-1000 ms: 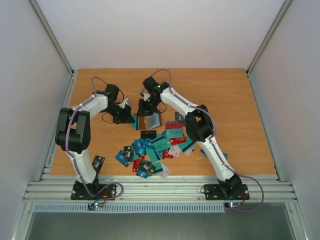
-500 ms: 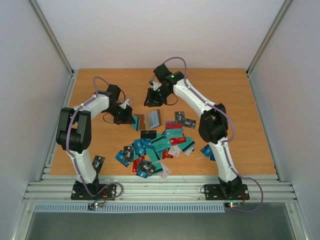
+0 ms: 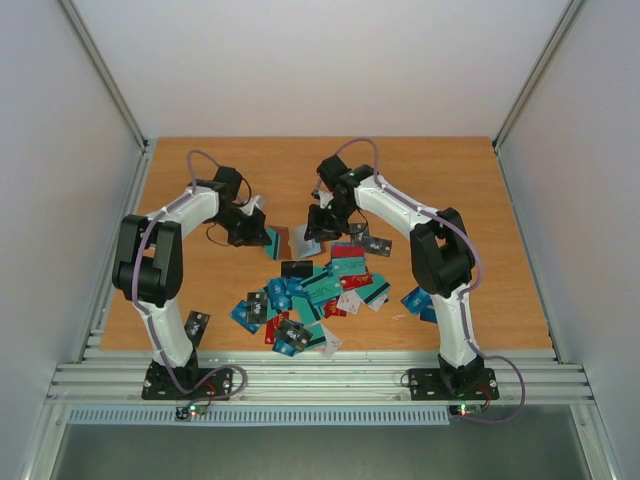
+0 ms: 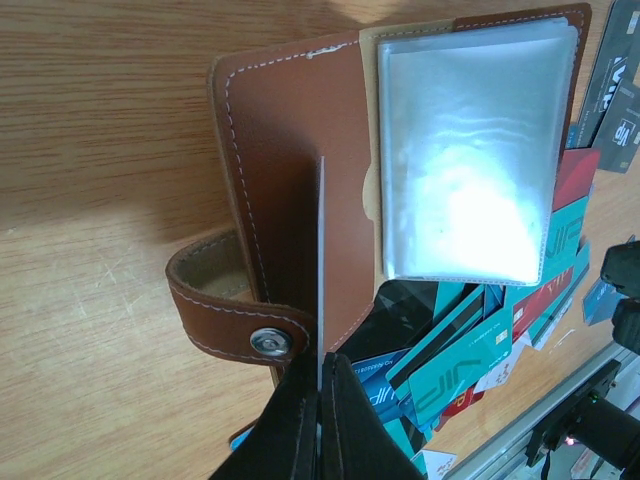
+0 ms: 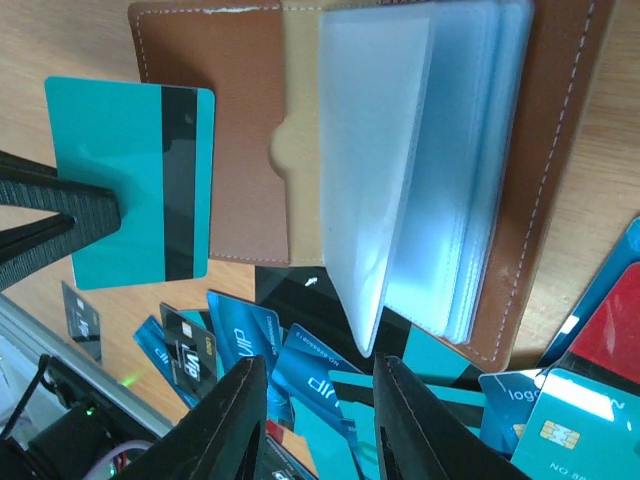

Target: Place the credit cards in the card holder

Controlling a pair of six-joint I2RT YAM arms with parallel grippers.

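Left pincer (image 4: 320, 388) clamped on a teal credit card (image 5: 130, 185), we are holding it edge-on at the open card holder (image 4: 285, 150), ready for insertion, with the right pincer (image 5: 318, 372) hovering open-jawed and empty nearby.

Top view: high, far off the card holder (image 3: 284, 242), looking down. Wrist views: close above it (all three share it).

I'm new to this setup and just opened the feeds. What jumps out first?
The brown card holder lies open mid-table, its clear sleeves fanned up. The left gripper pinches a teal card next to the holder's cover, while the right gripper hovers open over the sleeves. Toward the near edge sprawls a heap of credit cards.
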